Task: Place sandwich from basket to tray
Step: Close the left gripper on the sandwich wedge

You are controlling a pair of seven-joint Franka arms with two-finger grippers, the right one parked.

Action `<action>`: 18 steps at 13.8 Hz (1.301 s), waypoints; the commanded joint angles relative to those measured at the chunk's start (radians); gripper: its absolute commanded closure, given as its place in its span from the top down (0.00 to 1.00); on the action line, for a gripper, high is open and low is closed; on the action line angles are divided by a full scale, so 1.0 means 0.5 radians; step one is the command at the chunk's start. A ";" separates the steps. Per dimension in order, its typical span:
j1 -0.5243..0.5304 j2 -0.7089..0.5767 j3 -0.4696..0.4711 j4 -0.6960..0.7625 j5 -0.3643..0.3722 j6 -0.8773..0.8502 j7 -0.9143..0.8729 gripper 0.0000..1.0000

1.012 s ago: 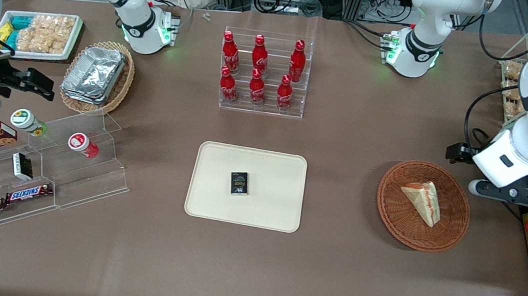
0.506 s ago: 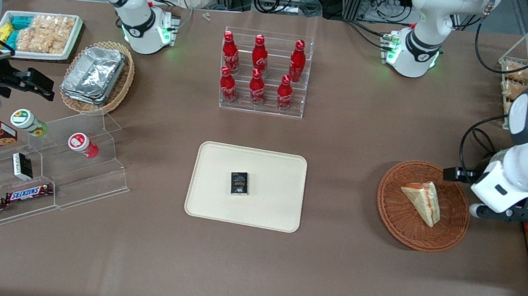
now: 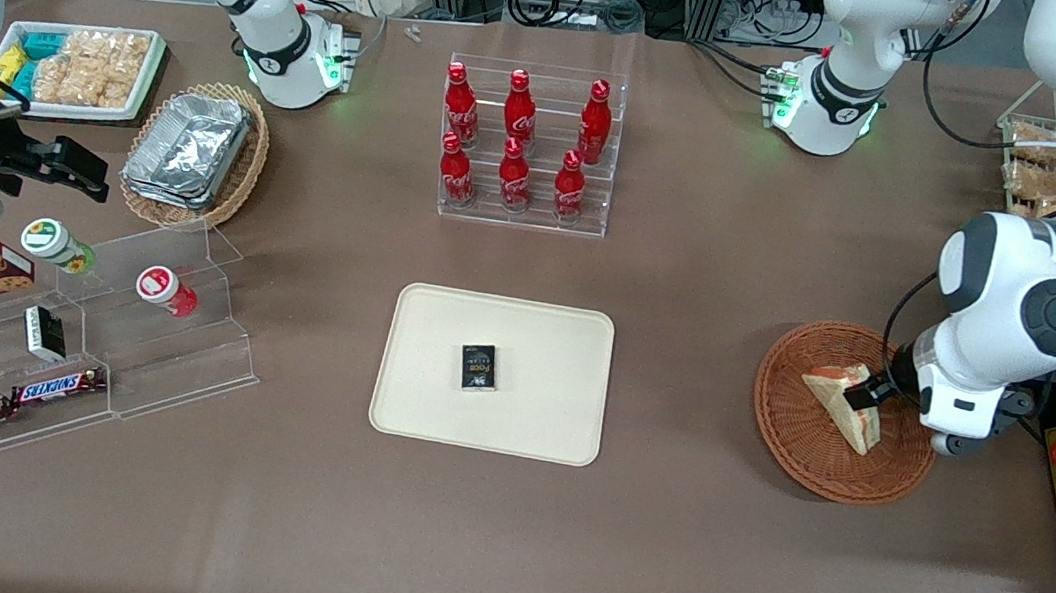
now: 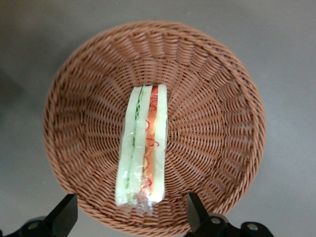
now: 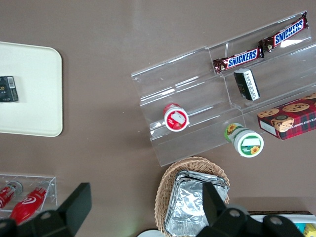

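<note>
Now the gripper (image 4: 131,217) is still well above the sandwich (image 4: 142,150) in the basket (image 4: 217,123), its fingers (image 4: 66,213) spread wide, with the tray (image 3: 543,339) lying mid-worktop

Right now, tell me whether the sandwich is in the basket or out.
In. The sandwich lies on the basket floor; the open gripper hangs above it, fingers apart, not touching it.

Sandwich (image 3: 838,400) in basket (image 3: 797,440) twd working arm's end, gripper (image 4: 132,219) spread wide well above sandwich, tray (image 3: 543,339) mid-table w/ small box (image 3: 478,367) on it, bottle rack (image 3: 528,145) farther from front cam.
</note>
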 commanded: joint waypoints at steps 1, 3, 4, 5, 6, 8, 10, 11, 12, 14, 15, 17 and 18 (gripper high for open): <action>-0.002 0.026 -0.004 -0.012 0.014 0.055 -0.106 1.00; -0.002 0.093 -0.004 -0.015 0.014 0.101 -0.109 1.00; 0.001 0.121 -0.004 -0.018 0.014 0.129 -0.109 1.00; 0.013 0.140 -0.001 -0.024 0.014 0.150 -0.109 1.00; 0.019 0.158 -0.001 -0.024 0.017 0.163 -0.109 1.00; 0.019 0.210 -0.001 -0.021 0.020 0.230 -0.109 1.00; 0.019 0.259 -0.001 -0.018 0.020 0.255 -0.109 0.96; 0.019 0.268 -0.001 -0.012 0.017 0.255 -0.112 0.63; 0.019 0.266 0.002 -0.012 0.020 0.255 -0.124 0.08; 0.019 0.265 0.002 -0.009 0.032 0.258 -0.118 0.00; 0.019 0.253 0.002 -0.009 0.036 0.252 -0.118 0.00; 0.016 0.201 -0.001 0.012 0.033 0.203 -0.164 0.00; 0.016 0.171 -0.001 0.046 0.033 0.087 -0.170 0.00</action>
